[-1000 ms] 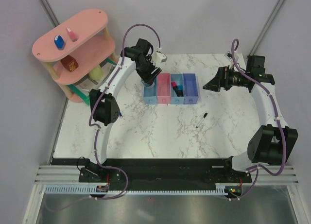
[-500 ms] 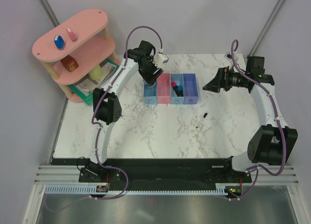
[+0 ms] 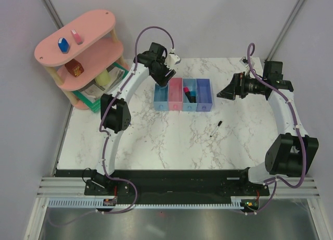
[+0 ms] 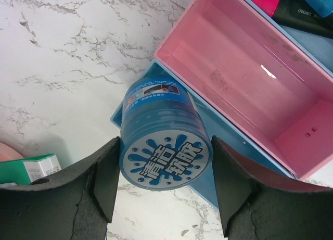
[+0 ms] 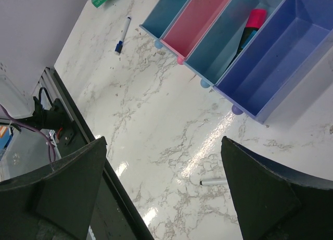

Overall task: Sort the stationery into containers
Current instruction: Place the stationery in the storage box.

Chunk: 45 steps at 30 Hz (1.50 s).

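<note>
My left gripper (image 4: 165, 141) (image 3: 161, 76) is shut on the round teal-blue pot (image 4: 165, 146), its fingers pressed to both sides of the lid. The pot tilts over the far end of the light blue bin (image 4: 244, 141) (image 3: 162, 100). Beside that stand the pink bin (image 3: 175, 94), the blue bin (image 3: 183, 89) with the pink-capped marker (image 3: 189, 96) (image 5: 251, 24) inside, and the violet-blue bin (image 3: 203, 94). The thin pen (image 3: 215, 128) (image 5: 214, 182) and the blue-capped marker (image 5: 122, 36) lie on the table. My right gripper (image 3: 225, 91) (image 5: 162, 143) hangs open and empty.
The pink tiered shelf (image 3: 88, 27) stands at the back left with a blue eraser (image 3: 63, 45) and a pink eraser (image 3: 77, 37) on top and an orange object (image 3: 75, 68) below. A green-edged book (image 3: 106, 89) lies under it.
My left gripper has moved a little back and to the right, from over the light blue bin toward its far end. The right arm has barely moved.
</note>
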Each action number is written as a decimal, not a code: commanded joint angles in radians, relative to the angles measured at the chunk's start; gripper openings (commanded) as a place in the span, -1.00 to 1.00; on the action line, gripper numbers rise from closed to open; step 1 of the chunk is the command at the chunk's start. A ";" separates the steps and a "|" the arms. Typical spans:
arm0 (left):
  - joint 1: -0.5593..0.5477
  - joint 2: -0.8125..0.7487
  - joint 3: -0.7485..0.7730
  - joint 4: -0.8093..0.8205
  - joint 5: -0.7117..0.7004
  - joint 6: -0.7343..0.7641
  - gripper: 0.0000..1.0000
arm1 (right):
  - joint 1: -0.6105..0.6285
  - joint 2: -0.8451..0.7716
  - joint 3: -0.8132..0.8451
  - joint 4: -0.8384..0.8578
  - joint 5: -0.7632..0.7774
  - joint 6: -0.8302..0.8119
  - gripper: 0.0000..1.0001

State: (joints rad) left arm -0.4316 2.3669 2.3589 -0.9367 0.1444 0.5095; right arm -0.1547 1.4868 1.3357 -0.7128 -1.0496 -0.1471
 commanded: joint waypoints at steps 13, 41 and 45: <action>-0.018 0.009 -0.024 0.058 0.009 -0.031 0.01 | -0.003 -0.026 0.005 0.016 -0.052 -0.019 0.96; -0.019 -0.078 -0.084 0.165 0.011 -0.089 0.99 | -0.003 -0.030 -0.035 -0.082 -0.058 -0.106 0.96; -0.018 -0.190 -0.145 0.182 0.029 -0.086 0.99 | -0.002 0.009 -0.035 -0.266 0.046 -0.290 0.96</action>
State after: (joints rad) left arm -0.4465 2.3440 2.2448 -0.8093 0.1413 0.4541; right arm -0.1547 1.4845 1.3087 -0.8089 -1.0664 -0.2459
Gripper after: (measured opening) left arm 0.993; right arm 0.982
